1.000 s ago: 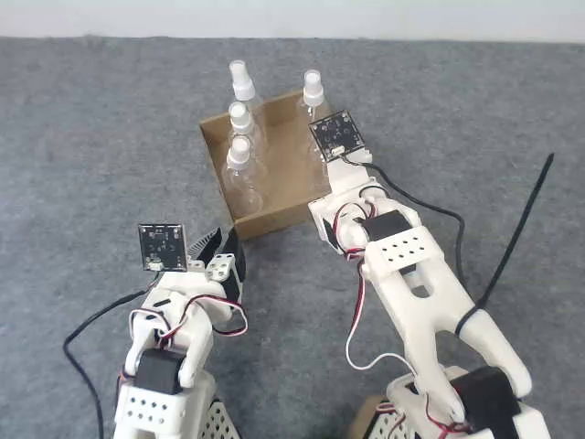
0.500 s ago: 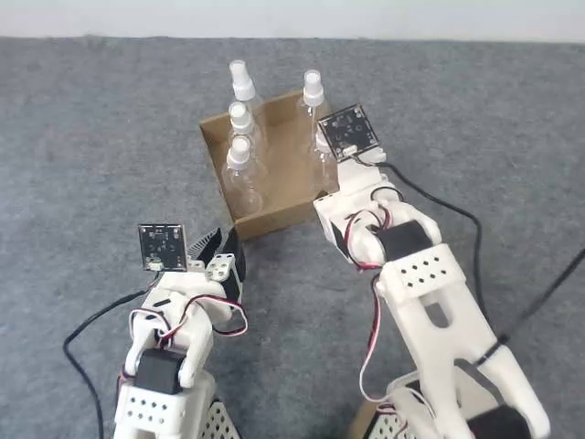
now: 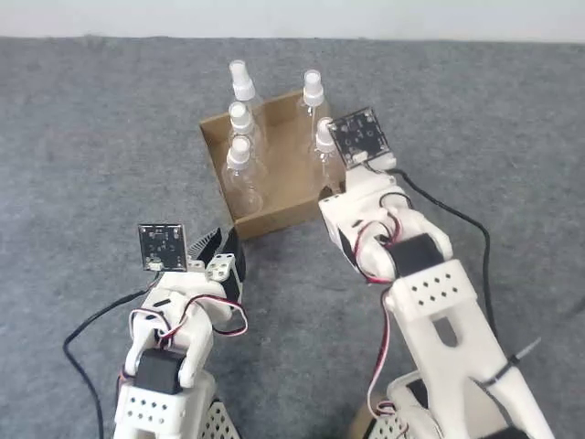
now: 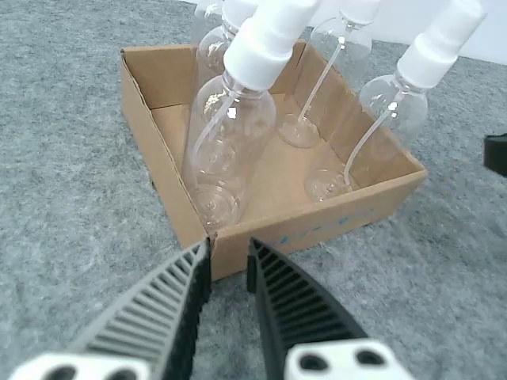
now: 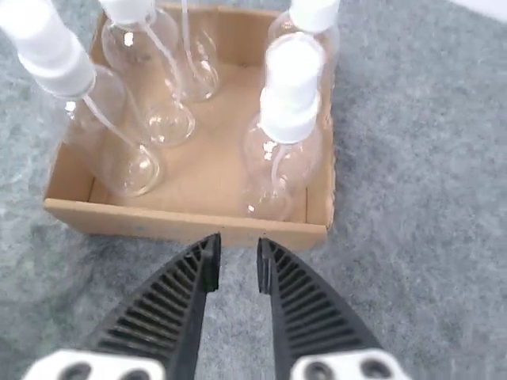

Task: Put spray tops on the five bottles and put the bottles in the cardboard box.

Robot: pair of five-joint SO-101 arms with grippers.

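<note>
Grey carpet (image 3: 91, 137) carries a cardboard box (image 3: 274, 215) with five clear, white-capped bottles (image 3: 243, 174) upright. Left gripper (image 4: 228, 265) and right gripper (image 5: 236, 261) hover beside it, narrowly parted, empty.

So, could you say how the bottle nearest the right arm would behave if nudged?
Probably light: the bottle looks clear and empty. Tall, narrow, with a spray top, it may tip easily, though the cardboard box wall beside it might catch it.

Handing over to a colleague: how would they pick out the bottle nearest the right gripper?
Find the cardboard box ahead of both arms. Two bottles stand along its right wall; take the front bottle, in the near corner, while three others line the left wall.
</note>
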